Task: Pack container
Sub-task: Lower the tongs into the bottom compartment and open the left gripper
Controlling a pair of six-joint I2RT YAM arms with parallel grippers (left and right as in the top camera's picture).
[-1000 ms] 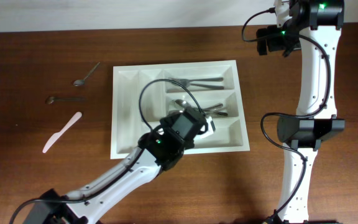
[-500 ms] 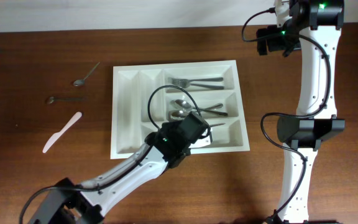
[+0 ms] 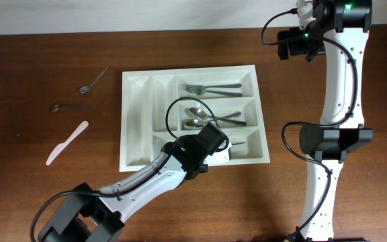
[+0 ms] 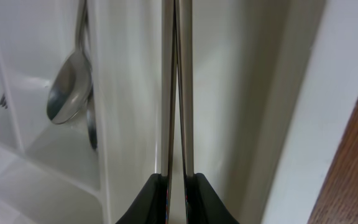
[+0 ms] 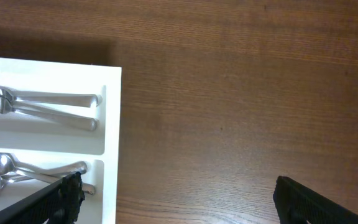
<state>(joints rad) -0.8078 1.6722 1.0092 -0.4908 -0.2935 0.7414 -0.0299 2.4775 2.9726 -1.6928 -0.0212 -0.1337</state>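
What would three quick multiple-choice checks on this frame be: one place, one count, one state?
1. The forks lie in which part of the tray, overhead view?
A. bottom-right compartment
B. a narrow long compartment
C. top-right compartment

2. How many cutlery pieces lie on the table outside the tray?
A. two
B. three
C. five

3. The left gripper is:
A. shut on thin metal cutlery
B. open and empty
C. shut on the tray rim

Answers:
1 C, the forks sit in that compartment, above the one with spoons.
2 B, two spoons and a plastic knife lie left of the tray.
3 A, the left wrist view shows its fingers clamped on the metal.
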